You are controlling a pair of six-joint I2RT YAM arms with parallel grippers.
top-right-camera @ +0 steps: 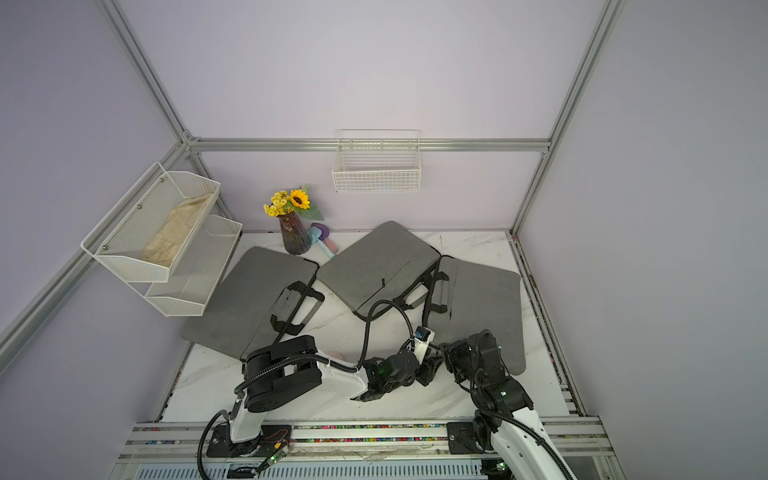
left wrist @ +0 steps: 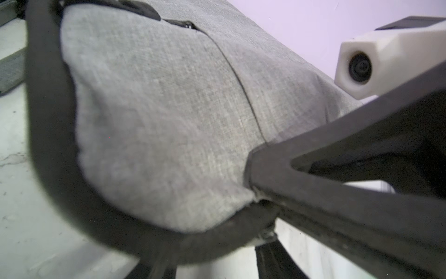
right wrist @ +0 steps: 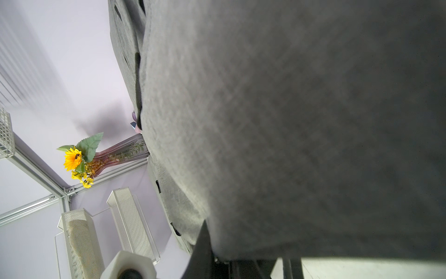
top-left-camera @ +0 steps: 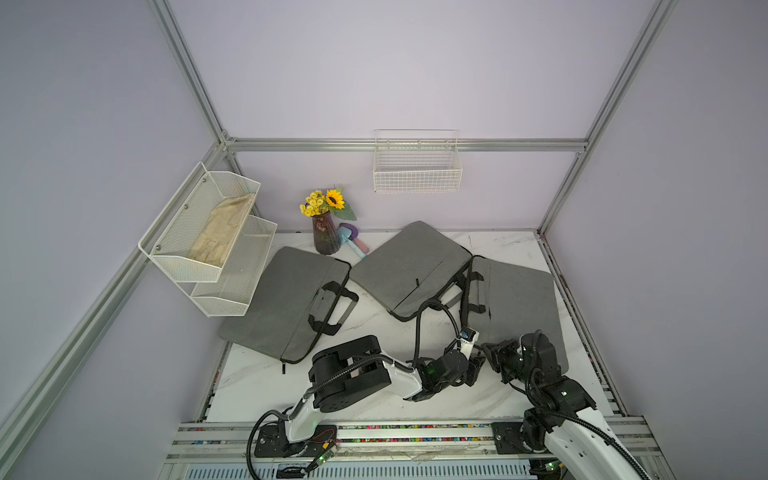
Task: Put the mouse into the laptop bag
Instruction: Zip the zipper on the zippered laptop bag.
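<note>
Step in hand, by my read: opening the laptop bag [top-left-camera: 523, 299], not yet loading it. Three grey bags lay on the marble surface [top-left-camera: 257, 382]. The one being worked sat at approx. 3 o'clock, and both arms met at its 7 o'clock corner.

The right pincer [top-left-camera: 490, 354] was closed tight on that corner's fabric, w/ one finger [left wrist: 337, 140] pressed into the cloth. The panel hung close over the right wrist cam, so prob. lifted. The left pincer [top-left-camera: 476, 365] stood about half open just under the bag's dark rim [left wrist: 55, 145], w/ nothing clearly clamped in it.

The mouse [top-right-camera: 337, 354], as best I could judge, was the pale pink sliver behind the left forearm at approx. 6 o'clock. It lay on the surface, outside the bag. It was mostly hidden and looked rounded and smooth; no more detail.

Next move prob. called for the left pincer to take the rim or zip pull & widen the mouth, then go back for the mouse. The bag was soft woven grey w/ black handles, so the mouth would likely sag shut if let go.
</note>
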